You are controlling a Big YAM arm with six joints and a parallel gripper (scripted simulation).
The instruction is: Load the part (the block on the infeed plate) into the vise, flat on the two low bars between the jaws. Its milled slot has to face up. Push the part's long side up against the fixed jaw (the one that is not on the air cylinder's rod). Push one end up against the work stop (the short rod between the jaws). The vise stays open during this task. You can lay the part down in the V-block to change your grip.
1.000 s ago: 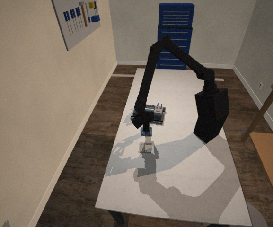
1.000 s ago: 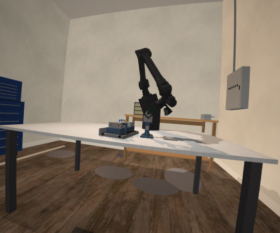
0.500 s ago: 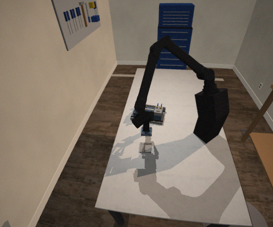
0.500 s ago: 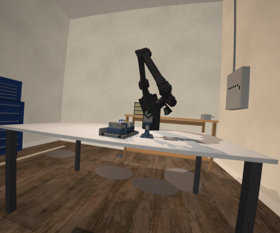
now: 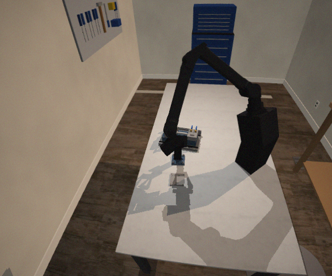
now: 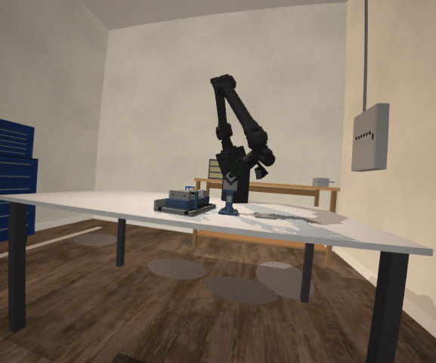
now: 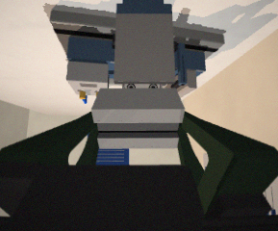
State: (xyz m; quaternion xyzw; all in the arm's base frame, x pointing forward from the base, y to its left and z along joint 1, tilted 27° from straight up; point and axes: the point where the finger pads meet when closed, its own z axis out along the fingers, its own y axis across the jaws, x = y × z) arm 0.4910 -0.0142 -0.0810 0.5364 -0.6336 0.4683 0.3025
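White table (image 6: 93,201) on dark legs over a wood-plank floor (image 6: 93,305). Blue drawer cabinet (image 5: 213,44) against the far wall; tool board (image 5: 92,25) on the left wall with blue-handled tools and a hammer. Wooden bench (image 6: 288,188) behind the table carries a small grey box (image 6: 320,181); grey wall cabinet (image 6: 370,136) hangs under a conduit.

Walls: cream and pale grey, white skirting | Floor: dark wood planks (image 6: 93,296) | Furniture: long white table on dark legs (image 6: 93,203), tall blue drawer cabinet (image 5: 213,26), light wooden bench (image 6: 288,188) | Fixtures: grey tool board (image 5: 91,26), grey wall box (image 6: 370,136)
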